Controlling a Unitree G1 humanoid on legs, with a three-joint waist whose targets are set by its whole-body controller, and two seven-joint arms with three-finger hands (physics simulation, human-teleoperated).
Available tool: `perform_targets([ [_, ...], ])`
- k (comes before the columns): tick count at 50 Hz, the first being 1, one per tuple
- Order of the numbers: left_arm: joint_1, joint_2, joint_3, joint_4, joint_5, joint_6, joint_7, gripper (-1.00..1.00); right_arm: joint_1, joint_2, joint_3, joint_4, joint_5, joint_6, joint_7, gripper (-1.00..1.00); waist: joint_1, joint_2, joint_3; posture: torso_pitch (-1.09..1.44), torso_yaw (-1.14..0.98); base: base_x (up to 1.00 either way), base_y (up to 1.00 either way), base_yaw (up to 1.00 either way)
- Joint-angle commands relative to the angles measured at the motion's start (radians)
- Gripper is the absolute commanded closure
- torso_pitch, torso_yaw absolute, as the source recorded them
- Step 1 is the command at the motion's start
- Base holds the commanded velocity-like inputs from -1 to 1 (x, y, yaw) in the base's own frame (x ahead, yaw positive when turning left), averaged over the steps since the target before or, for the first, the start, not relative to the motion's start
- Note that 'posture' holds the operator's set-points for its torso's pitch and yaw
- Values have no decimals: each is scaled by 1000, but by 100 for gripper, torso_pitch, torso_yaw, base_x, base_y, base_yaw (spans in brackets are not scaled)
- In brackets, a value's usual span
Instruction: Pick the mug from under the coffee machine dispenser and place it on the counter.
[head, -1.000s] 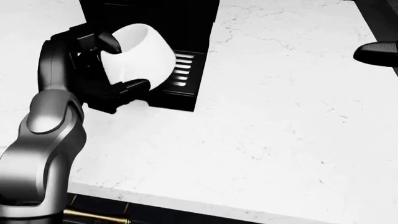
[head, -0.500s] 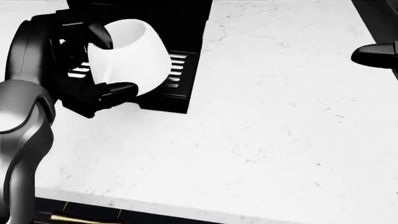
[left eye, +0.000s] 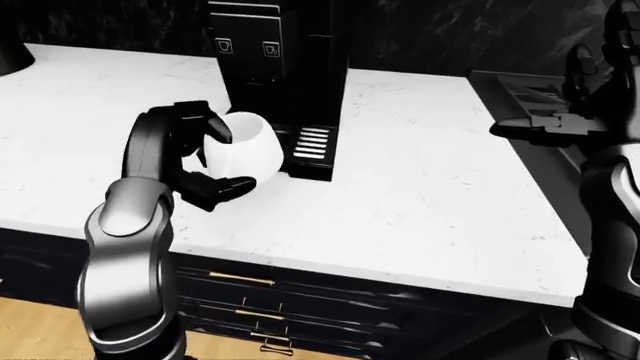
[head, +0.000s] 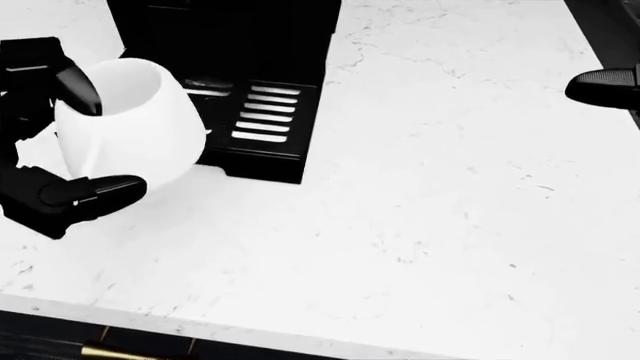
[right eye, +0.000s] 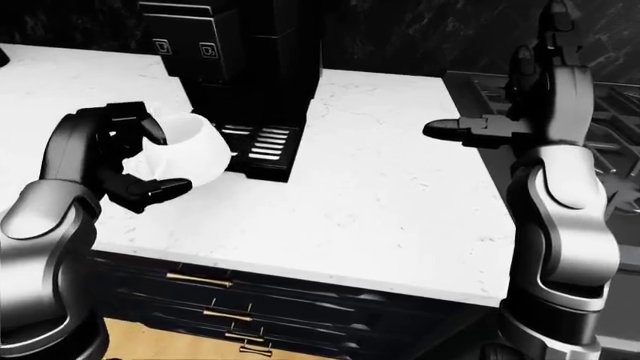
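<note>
The white mug (head: 130, 131) is in my left hand (head: 95, 136), whose black fingers (head: 78, 86) close round it from above and below. It is tilted, with its mouth toward the upper left, and hangs in front of the drip tray's left part over the white marble counter (head: 450, 225). The black coffee machine (left eye: 280, 67) stands behind it, its tray bare. My right hand (right eye: 468, 128) is held open in the air at the right, well away from the mug, fingers spread and nothing in it.
A dark stove top (right eye: 605, 127) lies right of the counter, under my right arm. Dark drawers with brass handles (right eye: 198, 280) run below the counter's near edge. A dark wall backs the counter.
My left hand has carried the mug left and down in the head view, off the drip tray and out from under the machine. The right hand has stayed still.
</note>
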Motion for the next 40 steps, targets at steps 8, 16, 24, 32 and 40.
perform_targets([
  [8, 26, -1, 1, -93, 6, -24, -13, 100, -31, -20, -13, -29, -2, -27, -2, -100, 1, -1, -26, 0, 0, 0, 0, 0],
  [16, 66, -7, -9, -145, 28, -3, -42, 100, -29, -21, -14, -33, -1, -25, -2, -100, 1, -1, -25, 0, 0, 0, 0, 0],
  [24, 100, -16, -23, -205, 65, 22, -65, 100, -32, -24, -16, -34, 1, -20, -2, -100, 1, -1, -26, 0, 0, 0, 0, 0],
  [32, 139, -56, -27, -240, 68, 0, -86, 100, -33, -27, -17, -35, 4, -18, -3, -100, 3, -3, -26, 0, 0, 0, 0, 0],
  [40, 181, -75, -39, -236, 75, -42, -83, 100, -32, -26, -16, -38, 3, -17, -2, -100, 3, -4, -27, 0, 0, 0, 0, 0],
])
